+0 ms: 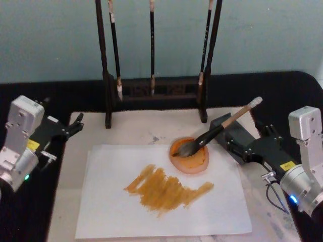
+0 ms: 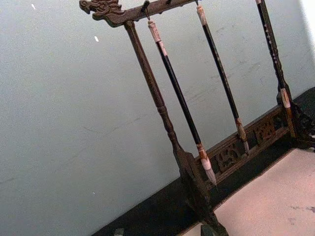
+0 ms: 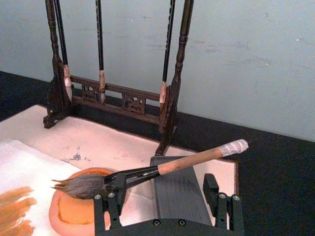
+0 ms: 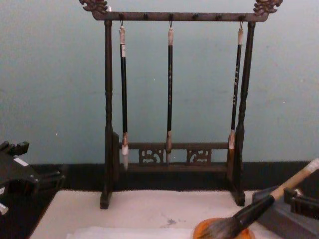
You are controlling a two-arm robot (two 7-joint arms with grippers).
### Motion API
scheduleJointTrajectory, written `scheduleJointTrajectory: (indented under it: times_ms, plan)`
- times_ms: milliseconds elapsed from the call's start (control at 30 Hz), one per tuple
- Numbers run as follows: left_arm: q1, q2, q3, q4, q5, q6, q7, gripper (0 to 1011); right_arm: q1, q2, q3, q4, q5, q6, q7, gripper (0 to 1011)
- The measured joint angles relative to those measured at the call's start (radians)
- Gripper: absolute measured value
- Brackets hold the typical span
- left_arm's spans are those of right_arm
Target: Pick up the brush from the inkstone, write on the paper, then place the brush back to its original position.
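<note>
Two arms are sitting at the sides of my feed, and neither is touching anything. I am seeing the right claw (image 1: 233,143) waiting just beside the dark slab-like inkstone (image 1: 237,132), its black fingers spread apart with the brush (image 1: 218,132) lying beyond them. I am reading that as either a pause ahead of a grasp or a release just made; the amber strokes (image 1: 166,189) across the paper (image 1: 111,212) are making me lean toward the task being nearly done.

The brush is resting at a slant, its pale wood handle and white-wrapped end propped on the inkstone, its bushy grey-brown bristles dipping into the shallow orange dish (image 1: 190,156). That prop is keeping the wet tip off the sheet.

The paper is lying thin, white and slightly wavy on the cream mat (image 1: 131,126). Behind it, thin black brushes are hanging from the carved wooden rack (image 1: 154,91).

The left claw (image 1: 75,123) is parked at the mat's left edge on the black tabletop (image 1: 282,96); its fingers are spread wide open.
</note>
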Motion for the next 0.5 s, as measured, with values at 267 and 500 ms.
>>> scheduleJointTrajectory:
  times_ms: [267, 500]
  plan:
    - [0.0, 0.0, 0.0, 0.0, 0.0, 0.0, 0.0, 1010, 0.0, 0.0, 0.0, 0.0, 0.0, 0.0, 0.0, 1000]
    - [0.0, 0.0, 0.0, 0.0, 0.0, 0.0, 0.0, 1010, 0.0, 0.0, 0.0, 0.0, 0.0, 0.0, 0.0, 1000]
